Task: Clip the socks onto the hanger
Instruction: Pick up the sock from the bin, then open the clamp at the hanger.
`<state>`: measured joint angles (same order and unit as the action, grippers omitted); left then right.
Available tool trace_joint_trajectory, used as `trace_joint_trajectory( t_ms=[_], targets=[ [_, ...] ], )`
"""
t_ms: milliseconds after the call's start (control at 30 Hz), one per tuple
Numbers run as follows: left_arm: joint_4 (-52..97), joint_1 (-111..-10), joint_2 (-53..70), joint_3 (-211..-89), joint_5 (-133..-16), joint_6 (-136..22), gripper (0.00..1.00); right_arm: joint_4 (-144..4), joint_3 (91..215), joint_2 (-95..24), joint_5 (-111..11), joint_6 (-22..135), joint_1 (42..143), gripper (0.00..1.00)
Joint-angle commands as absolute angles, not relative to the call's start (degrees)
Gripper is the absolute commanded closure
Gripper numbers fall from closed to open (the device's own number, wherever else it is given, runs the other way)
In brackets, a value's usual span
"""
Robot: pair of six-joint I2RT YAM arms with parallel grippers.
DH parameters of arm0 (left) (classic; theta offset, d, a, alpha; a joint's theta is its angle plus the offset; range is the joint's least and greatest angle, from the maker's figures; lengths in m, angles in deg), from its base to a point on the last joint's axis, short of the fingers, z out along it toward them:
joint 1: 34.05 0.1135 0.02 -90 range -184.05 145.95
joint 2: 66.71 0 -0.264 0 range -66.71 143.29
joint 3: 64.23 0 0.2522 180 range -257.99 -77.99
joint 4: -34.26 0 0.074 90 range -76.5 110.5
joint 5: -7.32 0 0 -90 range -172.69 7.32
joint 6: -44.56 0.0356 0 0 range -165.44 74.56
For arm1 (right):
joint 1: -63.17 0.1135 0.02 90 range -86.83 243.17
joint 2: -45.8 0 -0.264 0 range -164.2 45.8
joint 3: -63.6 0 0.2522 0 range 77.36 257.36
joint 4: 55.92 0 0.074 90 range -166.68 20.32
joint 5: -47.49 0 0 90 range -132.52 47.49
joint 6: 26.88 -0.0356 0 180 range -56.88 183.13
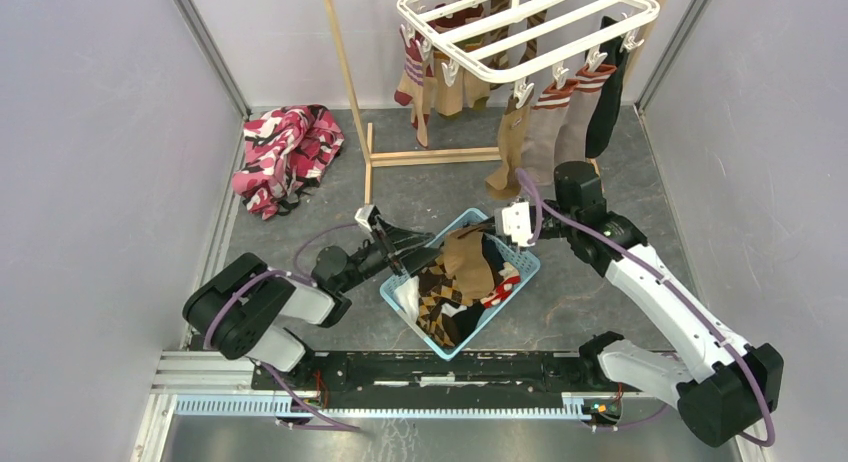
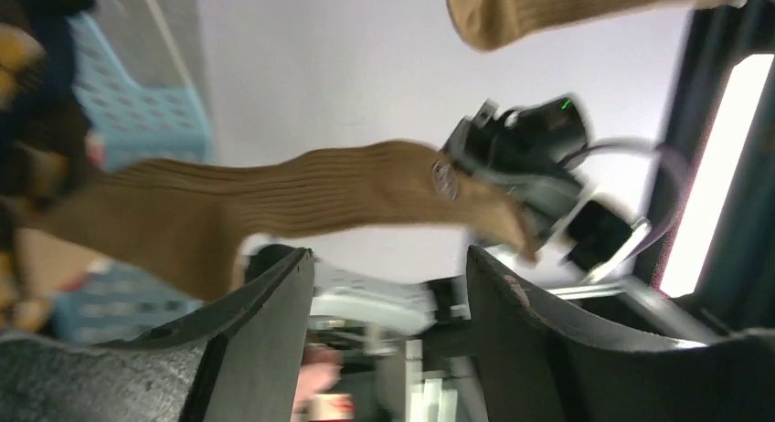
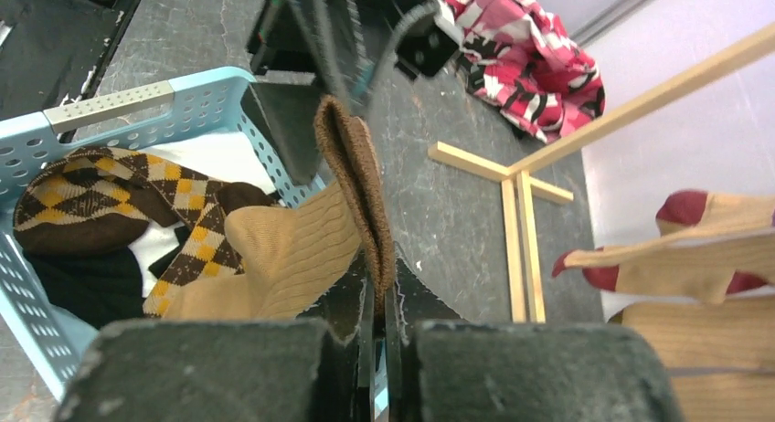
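Right gripper (image 3: pixel 382 299) clenched on a tan sock (image 3: pixel 283 248) that trails into the blue basket (image 3: pixel 110 102); left gripper (image 2: pixel 391 262) spread open beside the basket.

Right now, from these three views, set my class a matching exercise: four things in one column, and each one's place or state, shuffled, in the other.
Column one
1. tan sock
2. argyle sock
3. patterned cloth
4. left gripper

Column two
A. lying in the blue basket, ungripped
B. open, fingers apart
C. pinched in the right gripper
D. heaped on the table, outside the basket

Pairs: 1-C, 2-A, 3-D, 4-B
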<state>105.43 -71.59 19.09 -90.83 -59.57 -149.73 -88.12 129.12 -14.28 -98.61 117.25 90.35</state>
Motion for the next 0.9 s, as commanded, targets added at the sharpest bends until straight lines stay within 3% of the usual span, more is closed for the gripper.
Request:
trace_joint_trajectory(
  t_ms=[0, 100, 167, 233, 300, 367, 567, 733, 867],
  targets=[
    [110.68, -69.41, 11.3, -88.75, -50.08, -120.3, 0.31, -93.96, 133.34, -16.21, -100.78, 110.93, 87.69, 1.0],
    [85.92, -69.62, -1.16, -92.08, -45.72, -98.1, 0.3, -98.67, 135.64, -19.23, -101.15, 112.06, 86.68, 1.0],
    [64.38, -71.59, -12.59, -95.04, -53.79, -81.06, 0.25, -100.93, 136.59, -20.87, -101.86, 113.23, 86.4, 1.0],
    [54.82, -75.02, -21.63, -95.55, -63.61, -67.95, 0.15, -101.76, 136.94, -21.85, -102.28, 113.88, 86.32, 1.0],
    [56.86, -77.57, -26.72, -93.92, -68.4, -59.75, 0.05, -100.87, 137.06, -22.23, -101.98, 112.95, 86.36, 1.0],
    [61.85, -78.66, -27.34, -92.45, -66.05, -52.1, 0.02, -100.05, 137.9, -22.42, -101.45, 110.95, 86.29, 1.0],
    [66.16, -79.42, -15.08, -98.94, -59.8, -39.6, 0.03, -100.39, 141.25, -22.49, -100.76, 108.64, 86.4, 1.0],
    [67.7, -75.9, -11.18, -107.24, -63.06, -43.22, 0.05, -102.11, 147.58, -23.2, -96.21, 104.52, 86.74, 1.0],
    [60.65, -66.22, -4.83, -121.11, -56.28, -58.36, 0.06, -90.4, 147.01, -19.6, -83.18, 91.81, 88.13, 1.0]
  ],
)
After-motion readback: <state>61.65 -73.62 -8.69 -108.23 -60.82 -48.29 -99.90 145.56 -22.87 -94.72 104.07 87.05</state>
